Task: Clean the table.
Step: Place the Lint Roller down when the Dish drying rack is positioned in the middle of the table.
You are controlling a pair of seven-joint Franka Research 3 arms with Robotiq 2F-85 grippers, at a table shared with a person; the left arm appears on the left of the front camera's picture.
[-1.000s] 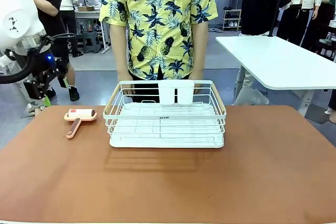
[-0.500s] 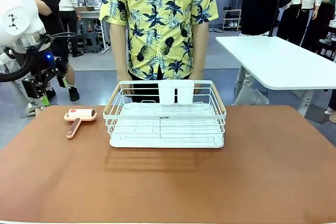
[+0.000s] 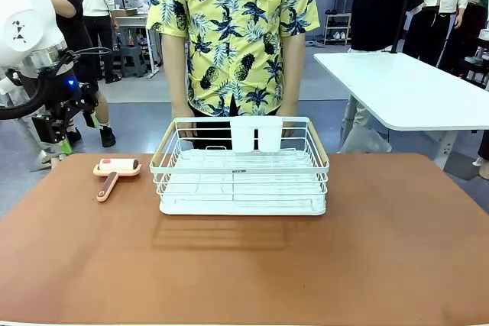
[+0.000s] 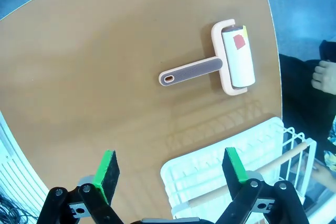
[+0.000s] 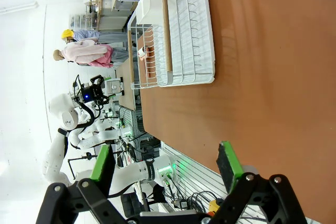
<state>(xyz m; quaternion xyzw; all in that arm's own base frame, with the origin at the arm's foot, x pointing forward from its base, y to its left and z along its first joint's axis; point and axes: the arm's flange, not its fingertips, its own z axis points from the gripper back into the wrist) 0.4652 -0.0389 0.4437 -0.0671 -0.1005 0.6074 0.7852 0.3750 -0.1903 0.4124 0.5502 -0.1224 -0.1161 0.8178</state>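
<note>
Left jaws (image 4: 167, 174), apart, hover above the lint roller (image 4: 216, 59), handle crosswise to them; right jaws (image 5: 164, 167), apart, farther off over the bench (image 3: 397, 242)

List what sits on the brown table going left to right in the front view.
Lint roller → white wire dish rack → bare stretch of the table out to its right edge.

We see the table (image 3: 397, 250): a large rectangular top, smooth matte reddish-brown, with rounded corners. It stands level and spans the full width of the front view. Its surface appears uniform, with soft shadows only.
</note>
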